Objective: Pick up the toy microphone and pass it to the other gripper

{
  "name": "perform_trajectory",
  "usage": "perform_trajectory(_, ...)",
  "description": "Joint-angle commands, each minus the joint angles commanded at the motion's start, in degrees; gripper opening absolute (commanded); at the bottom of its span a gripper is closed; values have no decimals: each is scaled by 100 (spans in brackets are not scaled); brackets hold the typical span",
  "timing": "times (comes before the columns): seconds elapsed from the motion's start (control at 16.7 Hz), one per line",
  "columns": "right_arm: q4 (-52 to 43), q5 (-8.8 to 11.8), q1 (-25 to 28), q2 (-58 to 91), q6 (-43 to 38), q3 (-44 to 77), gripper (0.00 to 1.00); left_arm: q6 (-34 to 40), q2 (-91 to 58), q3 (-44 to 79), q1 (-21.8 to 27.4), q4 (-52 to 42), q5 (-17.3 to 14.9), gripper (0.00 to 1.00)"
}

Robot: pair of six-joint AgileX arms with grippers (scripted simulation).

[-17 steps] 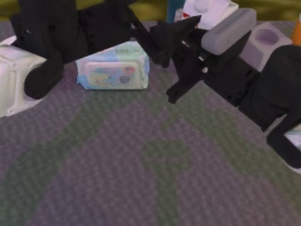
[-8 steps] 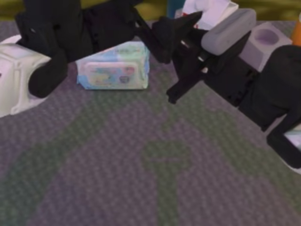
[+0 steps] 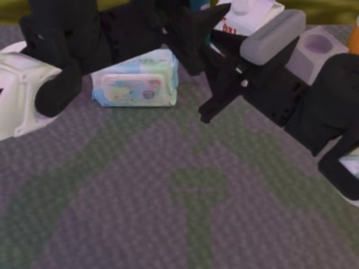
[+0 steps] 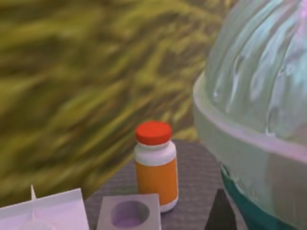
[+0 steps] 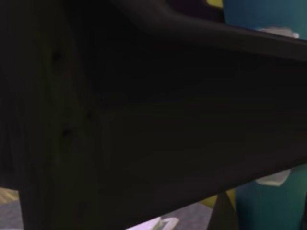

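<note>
The toy microphone (image 4: 259, 86) fills one side of the left wrist view, its ribbed white head right up against the lens and a band of teal handle below it. In the right wrist view the teal handle (image 5: 271, 206) shows only as slivers past a black mass that blocks nearly the whole picture. From above it is hard to pick out. It lies somewhere at the far middle of the table, where the left gripper (image 3: 196, 33) and the right gripper (image 3: 216, 95) overlap. Whether either claw is clamped on it cannot be told.

Both arms are partly cut off by the frame edges. A wipes pack (image 3: 134, 84) lies just beside the left arm, whose white shell shows at the left edge, partly covered. A grey oblong block (image 3: 272, 33) is part of the right arm, near a white carton (image 3: 249, 14) cropped at the top. Farther right are a lilac block with a round hollow (image 3: 318, 47) and an orange bottle with a red cap (image 4: 156, 167).

The table (image 3: 168, 196) is woven grey-purple cloth with green patches. The backdrop (image 4: 72, 72) is streaky yellow-green.
</note>
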State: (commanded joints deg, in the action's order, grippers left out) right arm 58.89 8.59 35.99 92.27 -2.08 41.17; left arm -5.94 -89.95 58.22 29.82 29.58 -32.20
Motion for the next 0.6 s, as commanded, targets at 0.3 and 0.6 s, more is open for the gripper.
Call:
perform_trajectory(0.3, 0, 0, 0, 0, 0, 0, 0, 0, 0, 0, 0, 0, 0, 0)
perform_trajectory(0.6, 0, 0, 0, 0, 0, 0, 0, 0, 0, 0, 0, 0, 0, 0)
